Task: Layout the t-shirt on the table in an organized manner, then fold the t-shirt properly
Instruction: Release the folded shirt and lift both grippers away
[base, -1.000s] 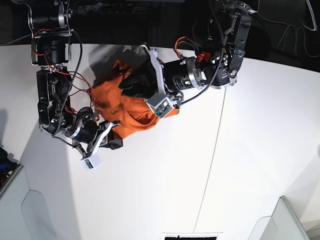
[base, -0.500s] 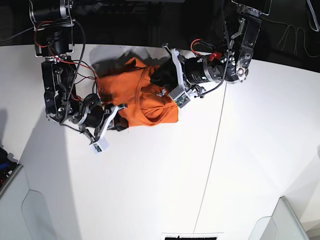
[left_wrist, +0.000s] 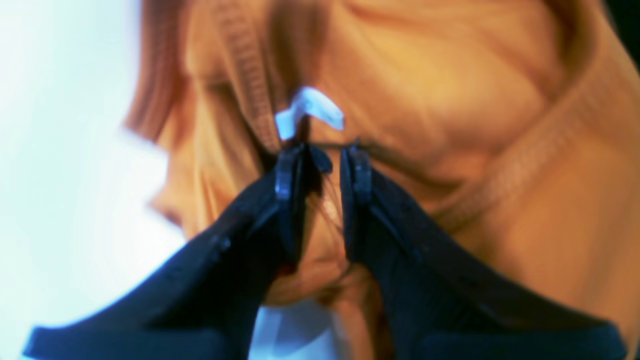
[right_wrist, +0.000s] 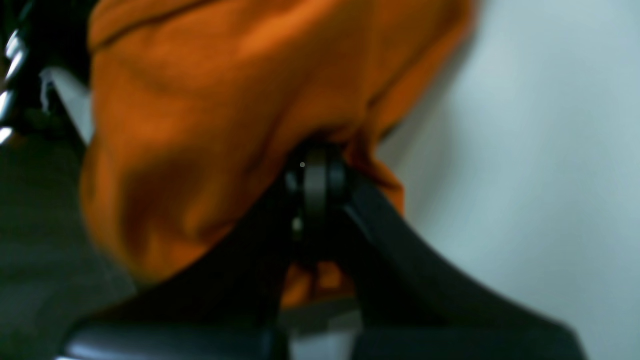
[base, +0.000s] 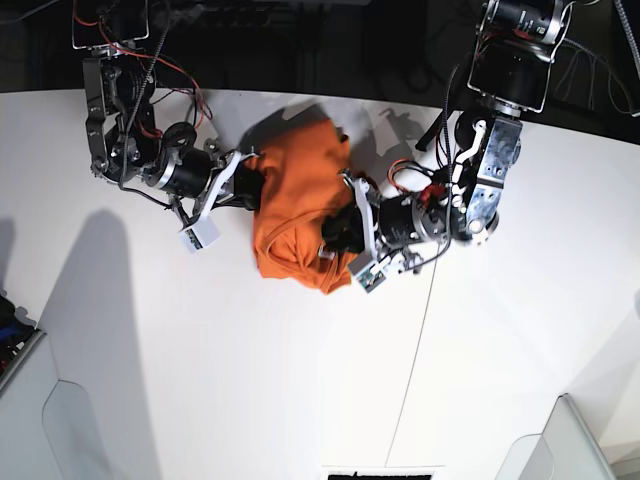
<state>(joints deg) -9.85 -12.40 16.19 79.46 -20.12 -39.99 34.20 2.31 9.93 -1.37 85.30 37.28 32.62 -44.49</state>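
Observation:
The orange t-shirt (base: 300, 200) is held bunched up above the white table (base: 250, 380) by both grippers, near its far edge. My left gripper (base: 335, 235) is at the shirt's near right side. In the left wrist view it (left_wrist: 322, 160) is closed on cloth at the collar, just below the white neck tag (left_wrist: 310, 110). My right gripper (base: 250, 187) is at the shirt's left side. In the right wrist view it (right_wrist: 315, 170) is shut on a fold of the orange cloth (right_wrist: 200, 100). Most of the shirt's shape is hidden in folds.
A thin dark seam (base: 425, 330) runs down the table to the right of the shirt. Grey bins stand at the lower left (base: 25, 410) and lower right (base: 570, 440) corners. The table's far edge, with dark space behind it, is just beyond the shirt.
The right gripper has moved toward the far edge, the left gripper has swung down toward me. The shirt has turned with them and now runs more toward the far edge between the two.

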